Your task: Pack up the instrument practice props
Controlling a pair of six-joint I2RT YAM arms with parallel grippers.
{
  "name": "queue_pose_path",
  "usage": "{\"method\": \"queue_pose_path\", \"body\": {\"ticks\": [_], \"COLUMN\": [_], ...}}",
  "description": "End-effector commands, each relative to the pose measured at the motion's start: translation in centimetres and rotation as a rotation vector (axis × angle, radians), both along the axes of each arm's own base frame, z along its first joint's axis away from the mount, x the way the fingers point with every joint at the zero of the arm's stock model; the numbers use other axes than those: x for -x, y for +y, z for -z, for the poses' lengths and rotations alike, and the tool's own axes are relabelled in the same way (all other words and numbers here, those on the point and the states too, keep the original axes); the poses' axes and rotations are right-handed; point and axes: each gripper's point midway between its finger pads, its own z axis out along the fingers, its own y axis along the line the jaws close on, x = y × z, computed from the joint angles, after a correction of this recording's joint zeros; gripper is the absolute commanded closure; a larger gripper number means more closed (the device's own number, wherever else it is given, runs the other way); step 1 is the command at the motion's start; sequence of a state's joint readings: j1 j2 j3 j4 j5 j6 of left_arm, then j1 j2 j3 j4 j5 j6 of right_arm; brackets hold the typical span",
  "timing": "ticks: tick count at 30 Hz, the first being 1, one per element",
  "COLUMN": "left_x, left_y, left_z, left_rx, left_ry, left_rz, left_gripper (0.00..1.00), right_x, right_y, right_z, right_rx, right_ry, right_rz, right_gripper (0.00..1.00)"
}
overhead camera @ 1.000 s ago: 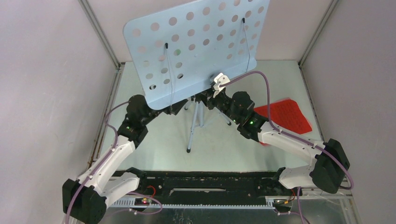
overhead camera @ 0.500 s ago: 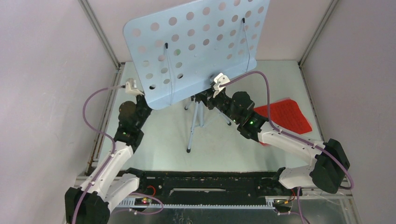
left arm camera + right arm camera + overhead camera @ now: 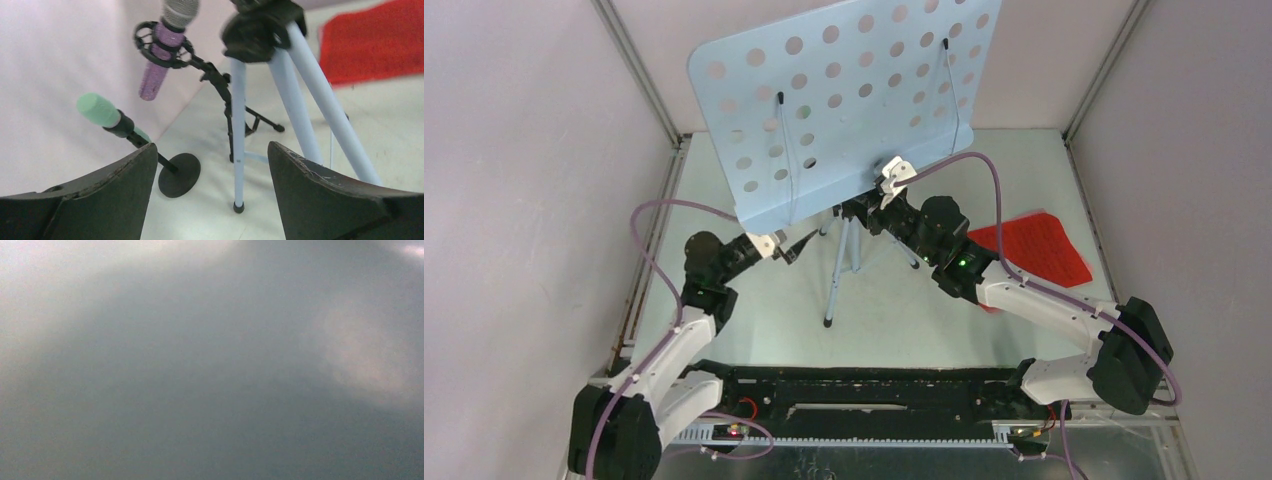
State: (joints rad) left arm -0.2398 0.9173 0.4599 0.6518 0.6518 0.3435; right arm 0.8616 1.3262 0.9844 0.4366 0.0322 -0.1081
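Music desk (image 3: 854,100) sits on tripod (image 3: 842,262) at back centre, tilted, long axis left-right with the right end higher. Left gripper (image 3: 786,245) is just under its lower left corner, jaws wide apart, holding nothing. Its wrist view shows purple microphone (image 3: 156,75) head-up in black mount (image 3: 162,42) and mint microphone (image 3: 98,110) leaning left. Right gripper (image 3: 861,210) is tucked under the desk edge; its wrist view is all blur, so can't tell its grip.

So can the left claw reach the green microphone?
Probably yes. The left claw is open, and the mint microphone stands ahead of it with nothing in between. The tripod leg stands off to one side.
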Motion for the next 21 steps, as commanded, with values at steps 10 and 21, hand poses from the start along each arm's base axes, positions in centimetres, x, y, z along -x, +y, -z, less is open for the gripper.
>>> {"method": "queue_pose_path", "body": {"ticks": [10, 21], "left_x": [3.9, 3.6], "left_y": [-4.5, -4.4], "left_z": [-2.5, -6.7], "left_rx": [-0.24, -0.278], "left_ry": [-0.443, -0.647], "left_rz": [0.369, 0.257], "left_gripper": [0.25, 0.29], "right_x": [1.5, 1.3], "right_y": [0.8, 0.9], "right_z": [3.6, 4.1], "right_rx": [0.09, 0.093], "right_ry": [0.086, 0.097], "right_rz": [-0.066, -0.059], "right_gripper": [1.0, 1.0]}}
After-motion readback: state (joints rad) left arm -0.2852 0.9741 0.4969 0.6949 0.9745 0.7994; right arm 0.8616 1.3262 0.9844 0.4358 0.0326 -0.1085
